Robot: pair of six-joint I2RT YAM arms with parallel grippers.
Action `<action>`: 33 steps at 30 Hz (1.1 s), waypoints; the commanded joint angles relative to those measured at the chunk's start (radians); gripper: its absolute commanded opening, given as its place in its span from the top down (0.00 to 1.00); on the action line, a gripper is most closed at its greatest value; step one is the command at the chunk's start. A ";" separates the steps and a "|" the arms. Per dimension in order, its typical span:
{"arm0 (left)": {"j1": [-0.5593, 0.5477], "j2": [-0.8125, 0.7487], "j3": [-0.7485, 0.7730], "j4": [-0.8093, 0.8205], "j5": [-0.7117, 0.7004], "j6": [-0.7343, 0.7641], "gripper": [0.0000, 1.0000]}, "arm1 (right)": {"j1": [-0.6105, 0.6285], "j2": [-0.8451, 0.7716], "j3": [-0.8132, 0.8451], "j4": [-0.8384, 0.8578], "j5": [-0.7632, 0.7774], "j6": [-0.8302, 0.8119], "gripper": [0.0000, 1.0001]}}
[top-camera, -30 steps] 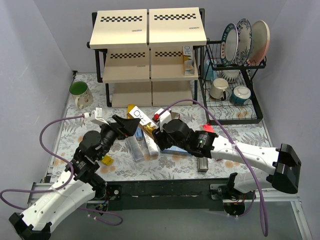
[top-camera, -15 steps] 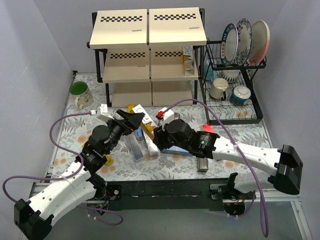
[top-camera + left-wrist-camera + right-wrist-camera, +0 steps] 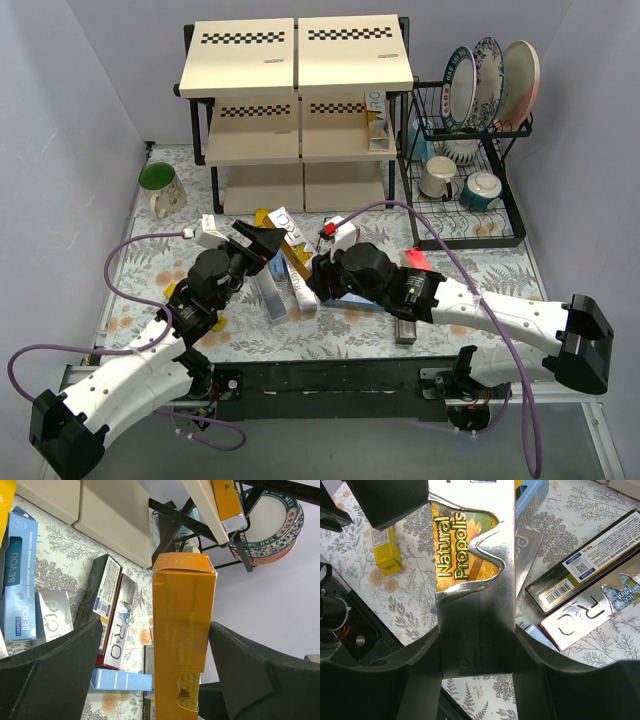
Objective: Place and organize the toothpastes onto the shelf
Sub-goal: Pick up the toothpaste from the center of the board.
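My right gripper [image 3: 476, 630] [image 3: 318, 272] is shut on the lower end of a silver and orange toothpaste carton [image 3: 475, 580] marked "Natural Propolis". The same carton [image 3: 182, 625] runs up between the jaws of my left gripper [image 3: 156, 625] [image 3: 265, 243], which stand open around it. The right finger [image 3: 250, 670] lies close against its side and the left finger [image 3: 55, 670] stands well apart. Several more toothpastes lie on the table: blue [image 3: 22, 595], black [image 3: 97, 587], yellow [image 3: 385, 550], grey [image 3: 405, 328]. The shelf [image 3: 300, 50] stands behind, with one carton [image 3: 375, 120] on its middle board at the right.
A black wire dish rack [image 3: 505, 215] with plates and mugs stands right of the shelf. A green mug [image 3: 160, 185] sits at the left of the floral tablecloth. Loose cartons crowd the cloth under and between both grippers.
My left gripper has come down a little at the held carton, and its jaws have narrowed a little around it. The right gripper has barely shifted, still gripping the carton.
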 commanded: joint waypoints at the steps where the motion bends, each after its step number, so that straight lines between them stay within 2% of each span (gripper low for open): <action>1: 0.001 0.005 0.005 -0.026 -0.013 -0.029 0.16 | 0.001 -0.028 0.000 0.132 0.007 0.013 0.99; 6: 0.002 0.032 0.004 0.068 0.025 -0.027 0.23 | 0.001 -0.028 -0.020 0.175 -0.022 0.010 0.99; 10: 0.002 0.045 -0.007 0.121 0.042 -0.030 0.34 | 0.001 -0.035 -0.048 0.218 -0.039 0.004 0.99; 13: 0.002 0.061 -0.016 0.151 0.056 -0.046 0.43 | 0.001 -0.040 -0.074 0.261 -0.053 0.004 0.99; 14: 0.002 0.065 -0.015 0.155 0.059 -0.052 0.50 | 0.001 -0.040 -0.079 0.266 -0.055 0.004 0.99; 19: 0.002 0.074 -0.016 0.171 0.065 -0.076 0.67 | 0.001 -0.048 -0.115 0.309 -0.058 0.001 0.97; 23: 0.002 0.057 -0.025 0.163 0.039 -0.127 0.79 | 0.001 -0.077 -0.177 0.404 -0.050 -0.005 0.84; 25: 0.002 0.045 -0.027 0.158 0.021 -0.162 0.82 | 0.001 -0.106 -0.207 0.447 -0.047 -0.019 0.73; 29: 0.002 0.037 -0.026 0.143 -0.002 -0.216 0.83 | 0.001 -0.155 -0.310 0.568 -0.036 -0.054 0.60; 33: 0.002 0.037 -0.026 0.143 0.000 -0.247 0.82 | 0.001 -0.187 -0.368 0.674 -0.030 -0.091 0.53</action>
